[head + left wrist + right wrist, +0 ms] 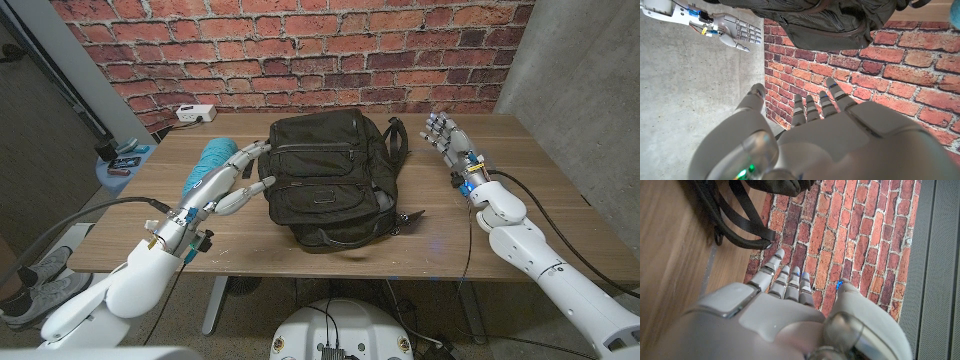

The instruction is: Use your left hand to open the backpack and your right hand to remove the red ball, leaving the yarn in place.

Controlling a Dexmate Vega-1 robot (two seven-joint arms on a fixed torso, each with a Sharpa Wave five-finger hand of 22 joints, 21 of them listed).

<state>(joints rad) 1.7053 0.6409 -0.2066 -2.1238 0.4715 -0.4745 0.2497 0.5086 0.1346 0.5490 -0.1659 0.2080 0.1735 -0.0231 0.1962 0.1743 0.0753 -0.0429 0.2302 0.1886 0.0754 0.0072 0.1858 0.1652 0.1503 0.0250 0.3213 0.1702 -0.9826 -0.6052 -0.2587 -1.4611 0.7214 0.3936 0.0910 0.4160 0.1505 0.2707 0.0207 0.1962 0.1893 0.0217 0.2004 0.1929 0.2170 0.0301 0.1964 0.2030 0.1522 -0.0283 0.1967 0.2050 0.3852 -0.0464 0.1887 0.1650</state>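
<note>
Your black backpack [330, 180] lies in the middle of the wooden tabletop [480, 250], and it looks zipped shut from the head view, so whatever is inside stays hidden from you: no red ball can be made out. Your left robot hand [225, 180] reaches in from the bag's left side with its fingers spread and holding nothing; the fingertips sit right at the bag's edge, though you cannot tell whether they actually touch the fabric. Partly behind that hand lies a teal skein of yarn [208, 160], half covered by the fingers. Your right robot hand [447, 137] stands apart from the bag on its right side, fingers extended and loosely apart, empty. The backpack's straps [737, 222] trail over the wood near it, cut off at the picture's edge in the right wrist view. A white power strip [196, 114] sits at the far left edge of the tabletop.
</note>
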